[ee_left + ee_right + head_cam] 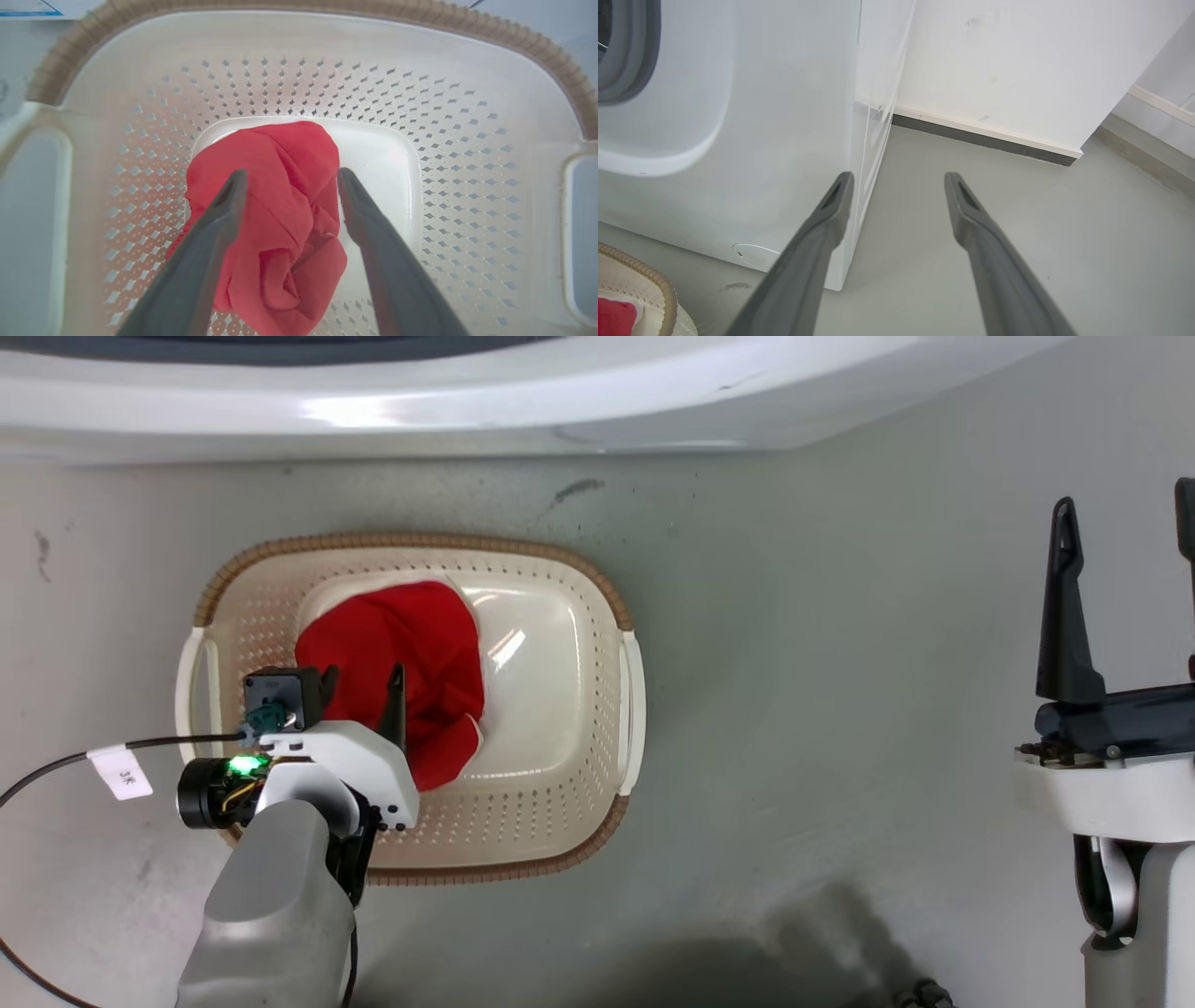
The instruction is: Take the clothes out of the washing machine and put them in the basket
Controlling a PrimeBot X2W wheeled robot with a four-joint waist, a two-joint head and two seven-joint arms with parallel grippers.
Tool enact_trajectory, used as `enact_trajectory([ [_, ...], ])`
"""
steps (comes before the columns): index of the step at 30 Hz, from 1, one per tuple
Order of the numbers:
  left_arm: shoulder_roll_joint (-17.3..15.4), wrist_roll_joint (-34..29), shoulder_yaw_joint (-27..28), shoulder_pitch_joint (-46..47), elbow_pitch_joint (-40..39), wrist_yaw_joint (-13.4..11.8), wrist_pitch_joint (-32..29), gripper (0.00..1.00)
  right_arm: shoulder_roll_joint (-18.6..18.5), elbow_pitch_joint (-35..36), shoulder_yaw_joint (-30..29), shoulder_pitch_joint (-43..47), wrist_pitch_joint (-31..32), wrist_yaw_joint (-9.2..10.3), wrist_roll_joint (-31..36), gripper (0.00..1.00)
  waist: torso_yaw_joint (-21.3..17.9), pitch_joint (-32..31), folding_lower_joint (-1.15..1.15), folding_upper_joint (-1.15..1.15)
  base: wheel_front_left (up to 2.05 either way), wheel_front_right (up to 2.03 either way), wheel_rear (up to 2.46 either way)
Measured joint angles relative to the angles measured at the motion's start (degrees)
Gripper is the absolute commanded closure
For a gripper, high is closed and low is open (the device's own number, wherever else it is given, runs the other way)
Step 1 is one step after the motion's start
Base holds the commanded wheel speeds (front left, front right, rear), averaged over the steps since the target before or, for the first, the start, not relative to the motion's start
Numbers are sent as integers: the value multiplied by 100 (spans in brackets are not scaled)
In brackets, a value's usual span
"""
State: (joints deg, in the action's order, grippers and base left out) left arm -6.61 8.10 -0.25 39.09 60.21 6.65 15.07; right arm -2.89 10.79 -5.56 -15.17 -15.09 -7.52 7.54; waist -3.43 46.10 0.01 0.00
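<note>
Basket: the basket [411, 539] stands on the floor [794, 663], just in front of the washing machine [467, 411].
Clothes: a red fabric bundle [411, 644] lies on the basket's bottom, towards its left side. I cannot tell whether it is one garment or two.
Left pincer: the left pincer [362, 674] is spread wide above the bundle with a finger on either side, apparently gripping nothing.
Right pincer: the right pincer [1125, 497] is spread wide and empty, well apart from the basket over bare floor.
Done: at least one garment is in the basket.
Left: the drum's inside is hidden, so a garment may remain to fetch.
</note>
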Motion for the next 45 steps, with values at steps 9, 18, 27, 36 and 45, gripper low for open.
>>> enact_trajectory([
  [9, -26, -90, -40, -775, -1101, 51, 0, 0, 0, -346, 7, 110, 0, 0, -77, 0, 27, -838, -1, 0, 0, 0, 0],
  [18, -123, -236, -244, -1505, -2280, 74, 0, 0, 0, -588, 21, 348, 0, 0, -153, 0, 91, -1733, -1, 0, 0, 0, 0],
  [27, -415, 125, -683, -1884, -3438, 75, 0, 0, 0, -735, 108, 486, 0, 0, -355, 0, 18, -2316, -2, 0, 0, 0, 0],
  [36, -1260, 883, -1271, -1329, -3798, 75, -176, 0, 0, -749, 174, 507, 0, 0, -597, 0, -415, -2248, -2, 0, 0, 0, 0],
  [45, -2098, 1114, -1532, 269, -3728, 75, -1230, 0, -1, -722, 272, 445, 0, 1, -888, 0, -913, -1737, -1, 0, 0, 0, 0],
])
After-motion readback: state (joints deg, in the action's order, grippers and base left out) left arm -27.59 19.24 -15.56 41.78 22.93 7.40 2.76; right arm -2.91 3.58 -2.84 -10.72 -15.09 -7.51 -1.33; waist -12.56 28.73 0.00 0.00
